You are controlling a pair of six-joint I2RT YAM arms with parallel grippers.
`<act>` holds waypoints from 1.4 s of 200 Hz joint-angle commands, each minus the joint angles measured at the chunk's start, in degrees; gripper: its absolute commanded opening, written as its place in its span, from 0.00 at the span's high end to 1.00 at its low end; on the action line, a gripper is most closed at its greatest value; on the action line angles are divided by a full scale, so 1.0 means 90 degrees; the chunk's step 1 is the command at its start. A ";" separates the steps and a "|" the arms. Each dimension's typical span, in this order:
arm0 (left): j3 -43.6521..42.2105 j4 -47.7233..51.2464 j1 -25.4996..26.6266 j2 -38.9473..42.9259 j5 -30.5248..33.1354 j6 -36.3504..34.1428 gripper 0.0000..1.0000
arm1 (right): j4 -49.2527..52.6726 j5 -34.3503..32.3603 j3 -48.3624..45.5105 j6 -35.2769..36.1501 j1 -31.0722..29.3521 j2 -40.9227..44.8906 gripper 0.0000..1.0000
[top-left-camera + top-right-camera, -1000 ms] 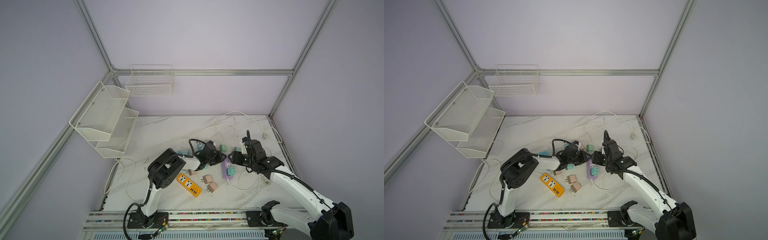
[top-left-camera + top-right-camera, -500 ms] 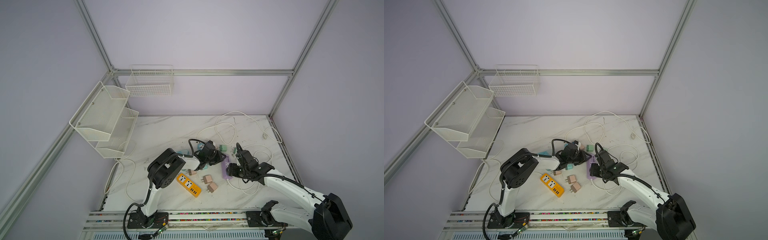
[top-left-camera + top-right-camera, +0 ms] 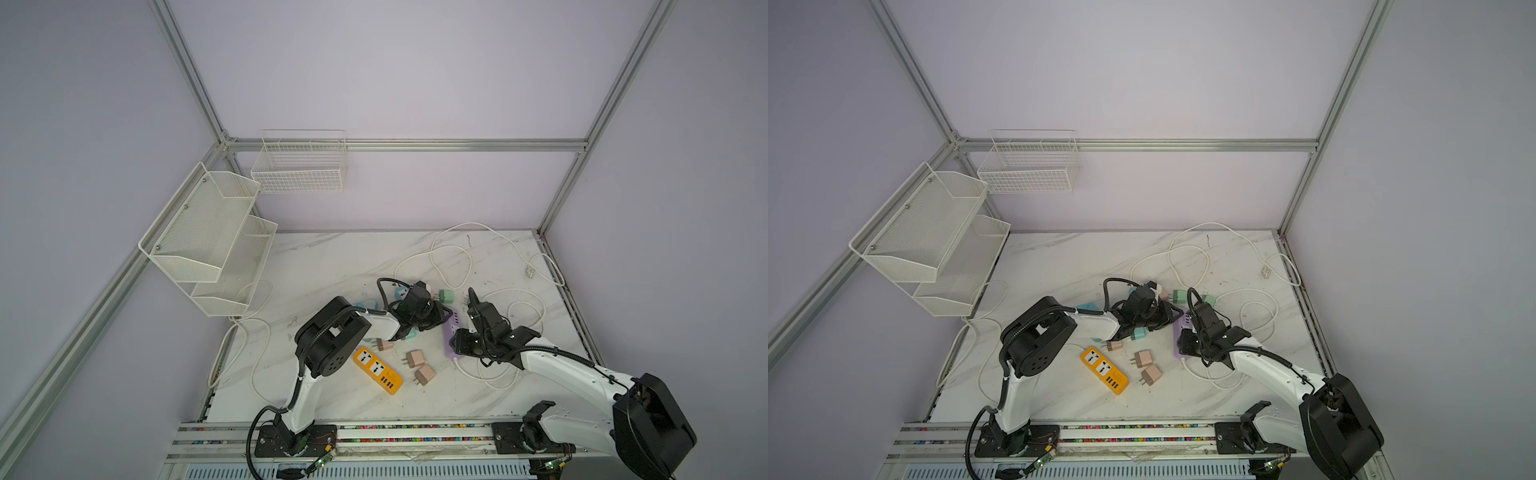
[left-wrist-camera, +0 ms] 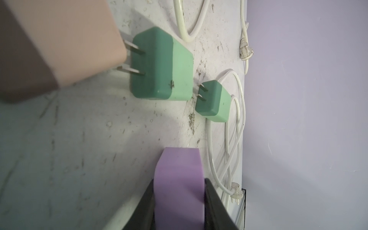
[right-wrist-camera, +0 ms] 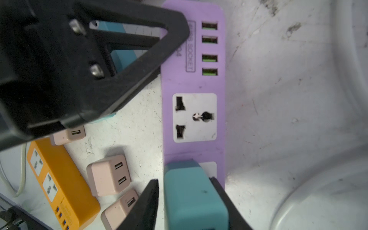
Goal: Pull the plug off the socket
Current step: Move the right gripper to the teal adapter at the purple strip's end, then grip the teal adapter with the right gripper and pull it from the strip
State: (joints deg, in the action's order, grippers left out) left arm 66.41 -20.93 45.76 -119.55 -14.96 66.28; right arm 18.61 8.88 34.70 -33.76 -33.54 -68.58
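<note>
The purple socket strip (image 5: 194, 89) lies flat on the marble table, right of centre in both top views (image 3: 454, 332) (image 3: 1182, 332). A teal plug (image 5: 194, 195) sits in its near outlet; the other outlet is empty. My right gripper (image 5: 184, 180) straddles the plug. One pad (image 5: 216, 191) lies against it, while a thin strip of table shows between it and the other pad (image 5: 151, 197). From above, my right gripper (image 3: 459, 343) hides the plug. My left gripper (image 4: 179, 180) is shut on the strip's far end (image 4: 179, 171), by the USB ports.
An orange power strip (image 3: 378, 370) and several pink adapters (image 3: 417, 365) lie left of the purple strip. Two green adapters (image 4: 161, 65) (image 4: 211, 101) sit behind it. White cable (image 3: 498, 316) loops on the right. White wire shelves (image 3: 208, 241) hang on the left wall.
My right gripper came down and left onto the near end of the purple strip, and its jaws narrowed around the teal plug. The left gripper kept its hold and place.
</note>
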 commanded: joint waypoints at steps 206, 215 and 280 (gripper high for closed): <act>-0.0281 -0.0406 -0.0104 0.0634 -0.0444 -0.0050 1.00 | -0.0083 0.0481 0.0255 0.0386 0.0143 0.0540 0.79; -0.0270 -0.0413 -0.0112 0.0625 -0.0429 -0.0056 1.00 | -0.0135 0.0572 0.0282 0.0350 0.0119 0.0520 0.80; -0.0359 -0.0260 -0.0206 0.0655 -0.0482 -0.0107 1.00 | -0.0211 0.1177 0.0209 0.0818 0.0533 0.0888 0.80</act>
State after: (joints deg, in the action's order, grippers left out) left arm 65.23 -22.79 44.25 -116.01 -17.89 66.89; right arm 19.25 14.57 35.77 -29.32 -30.48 -63.42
